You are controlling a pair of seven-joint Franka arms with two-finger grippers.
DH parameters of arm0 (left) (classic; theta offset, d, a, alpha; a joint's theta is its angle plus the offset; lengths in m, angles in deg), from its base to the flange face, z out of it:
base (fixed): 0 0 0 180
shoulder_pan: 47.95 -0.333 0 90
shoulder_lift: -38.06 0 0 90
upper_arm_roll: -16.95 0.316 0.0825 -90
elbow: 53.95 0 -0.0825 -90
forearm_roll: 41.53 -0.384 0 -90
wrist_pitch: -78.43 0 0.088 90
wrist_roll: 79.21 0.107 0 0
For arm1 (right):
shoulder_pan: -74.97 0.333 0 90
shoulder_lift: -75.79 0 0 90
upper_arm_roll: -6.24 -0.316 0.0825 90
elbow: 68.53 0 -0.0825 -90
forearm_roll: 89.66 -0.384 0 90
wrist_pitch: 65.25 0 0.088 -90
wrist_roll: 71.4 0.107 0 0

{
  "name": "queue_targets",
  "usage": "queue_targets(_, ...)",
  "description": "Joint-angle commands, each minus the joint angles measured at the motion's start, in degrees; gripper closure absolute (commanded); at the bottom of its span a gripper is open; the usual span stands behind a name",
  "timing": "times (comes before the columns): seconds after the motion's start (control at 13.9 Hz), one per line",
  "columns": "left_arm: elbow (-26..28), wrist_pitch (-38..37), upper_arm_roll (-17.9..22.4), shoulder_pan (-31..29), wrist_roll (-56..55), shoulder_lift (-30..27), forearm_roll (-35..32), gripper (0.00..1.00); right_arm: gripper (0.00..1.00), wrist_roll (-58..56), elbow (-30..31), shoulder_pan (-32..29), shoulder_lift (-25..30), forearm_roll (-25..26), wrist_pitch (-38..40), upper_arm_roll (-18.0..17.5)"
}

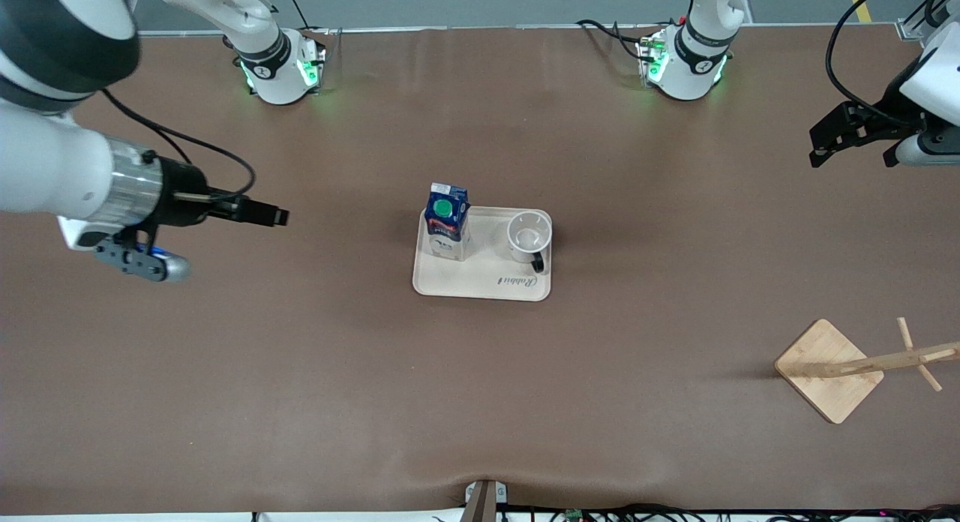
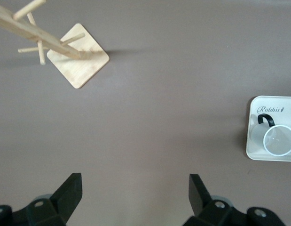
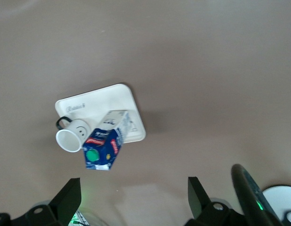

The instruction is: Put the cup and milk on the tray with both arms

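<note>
The cream tray lies mid-table. On it the milk stands upright at the right arm's end, and the white cup stands upright at the left arm's end with its black handle toward the front camera. My right gripper hangs open and empty over bare table toward the right arm's end, well apart from the tray. My left gripper is open and empty over the left arm's end. The right wrist view shows its gripper, the milk, cup and tray. The left wrist view shows its gripper, the cup and tray.
A wooden stand with pegs on a square base stands at the left arm's end, nearer the front camera than the tray; its base also shows in the left wrist view. Brown table surface surrounds the tray.
</note>
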Motion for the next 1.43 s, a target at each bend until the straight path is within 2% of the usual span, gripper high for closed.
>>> queue_targets(0.0, 2.4, 2.7, -0.6, -0.3, 1.9, -2.0, 1.1, 0.00, 0.00, -0.6, -2.0, -2.1, 3.1, 5.0, 2.1, -0.1)
queue_targets(0.22, 4.2, 4.4, -1.0, 0.0, 2.6, -2.8, 1.2, 0.00, 0.00, -1.3, -2.6, -2.0, 5.5, 16.1, 2.6, -0.5)
queue_targets(0.29, 4.1, 4.5, -1.0, -0.2, 3.6, -2.8, 1.2, 0.00, 0.00, -6.1, -2.4, -2.0, 6.6, 18.7, 3.7, -0.6)
queue_targets(0.36, 4.2, 4.5, -1.0, -0.4, 4.3, -2.8, 1.2, 0.00, 0.00, -15.9, -1.8, -2.1, 7.7, 20.6, 5.1, -0.4)
queue_targets(0.43, 4.2, 4.5, -0.9, -0.5, 5.4, -2.8, 1.2, 0.00, 0.00, -24.5, -1.3, -2.8, 7.9, 21.2, 5.8, -0.1)
queue_targets(0.57, 4.1, 4.4, -0.7, -1.7, 8.1, -2.8, 1.2, 0.00, 0.00, -28.1, 1.3, -5.4, 9.3, 22.2, 5.7, 0.8)
queue_targets(0.79, 3.9, 3.6, -0.8, -1.7, 7.3, -2.9, 1.6, 0.00, 0.00, -36.0, 12.7, -6.4, 15.8, 26.5, -0.2, 0.7)
queue_targets(1.0, 3.9, 3.0, -0.8, -1.7, 7.2, -3.6, 1.6, 0.00, 0.00, -36.2, 28.4, -7.6, 25.8, 26.8, -11.6, 0.8)
queue_targets(1.08, 3.7, 2.6, -0.8, -1.7, 7.2, -3.6, 1.6, 0.00, 0.00, -36.2, 31.4, -7.8, 27.6, 26.7, -13.5, 0.8)
queue_targets(1.36, 2.5, 1.0, -1.0, -1.3, -0.3, -3.6, 1.9, 0.00, 0.00, -35.9, 28.8, -10.5, 26.9, 25.5, -13.4, 2.4)
